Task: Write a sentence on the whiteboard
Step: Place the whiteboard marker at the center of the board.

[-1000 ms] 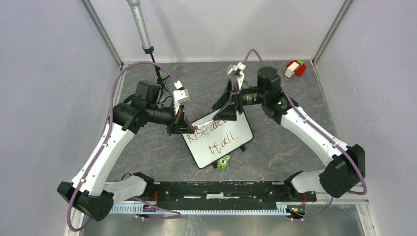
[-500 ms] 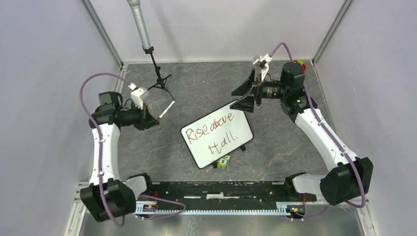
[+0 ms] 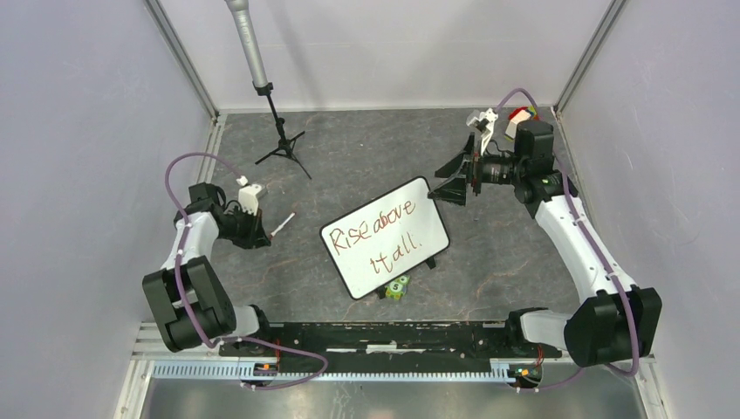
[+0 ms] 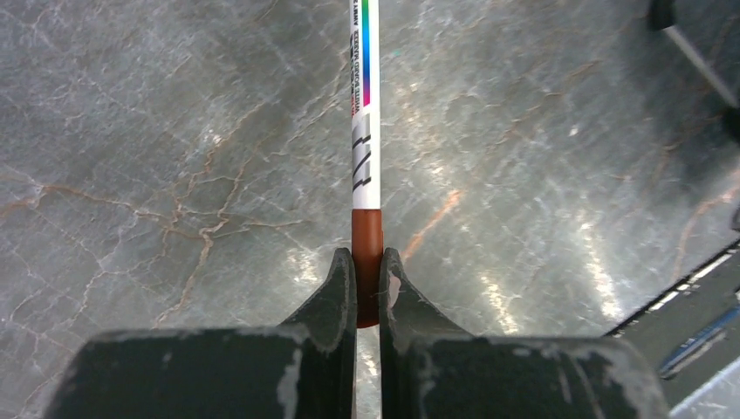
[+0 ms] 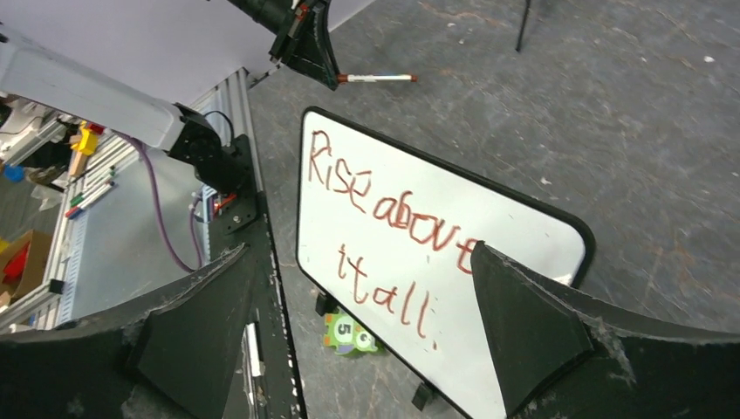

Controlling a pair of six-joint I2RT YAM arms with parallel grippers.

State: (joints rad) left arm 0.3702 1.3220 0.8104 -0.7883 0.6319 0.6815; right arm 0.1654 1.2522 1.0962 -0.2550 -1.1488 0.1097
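Observation:
The whiteboard lies tilted at mid-table, propped on small black feet. The sentence is on it in reddish-brown marker in two lines, "Rise above it all." My left gripper is low over the table left of the board, shut on the brown end of a white marker pen that points toward the board. In the left wrist view the marker pen runs straight out from the left gripper. My right gripper hovers open and empty past the board's far right corner. The right wrist view shows whiteboard and sentence between the right gripper fingers.
A green numbered tile lies at the board's near edge. A microphone on a black tripod stands at the back left. Coloured blocks sit in the back right corner. A black rail runs along the near edge, and grey walls enclose the table.
My left arm has drawn back to the left, away from the board, with the marker pen in it. My right gripper has moved away from the board toward the back right and opened wide.

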